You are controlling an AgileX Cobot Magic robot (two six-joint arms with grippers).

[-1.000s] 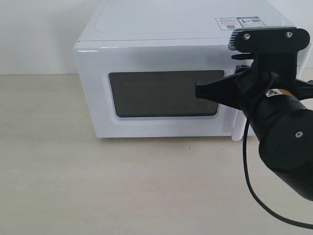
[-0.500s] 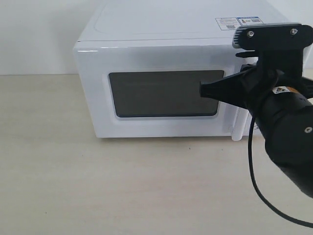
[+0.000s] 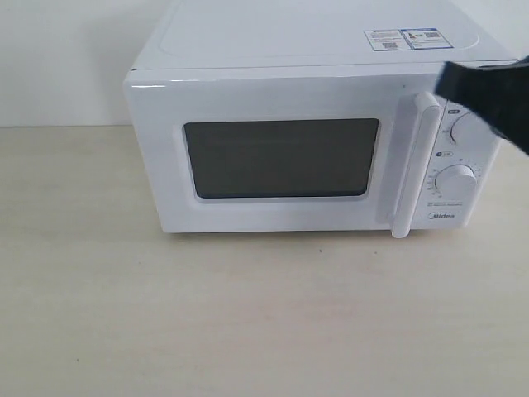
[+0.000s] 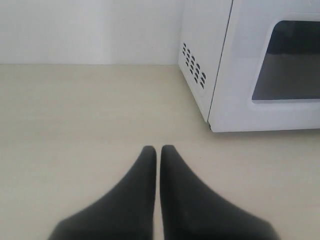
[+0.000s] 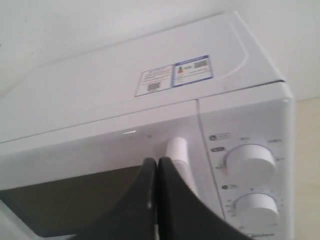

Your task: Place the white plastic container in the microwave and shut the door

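Plainly, in the exterior view the white boxy countertop microwave point(image 3: 281, 50) sits on a pale matte beige table point(image 3: 248, 322) against a white wall. Its white door point(image 3: 273, 99) with the dark rectangular window lies flush with the front, no gap at the seam. The long white bar handle point(image 3: 416, 165) stands at three o'clock of the window, its long axis upright, with two round white dials point(image 3: 457, 178) just beyond it. A blurred black part of the right arm point(image 3: 496, 91) crosses the picture's edge at two o'clock, before the upper dial. The white plastic container shows nowhere; whether it rests behind the dark glass cannot be told, though the shut door suggests so. From the left wrist, the left gripper point(image 4: 158, 149) has its black jaws pressed together on nothing, low over bare table. The microwave's vented side wall point(image 4: 197, 70) lies ahead of the tips and well apart, so this arm seems to stand off the oven's nine-o'clock side. From the right wrist, the right gripper point(image 5: 156, 162) is likewise pinched closed and empty. The handle's top lies at twelve o'clock from its jaws, at a distance I cannot judge, and a blue-and-white sticker point(image 5: 175, 75) sits on the roof beyond. The right arm looks the nearer, so any last push on the door would likely fall to it, and the bare table before the oven gives room to draw back.
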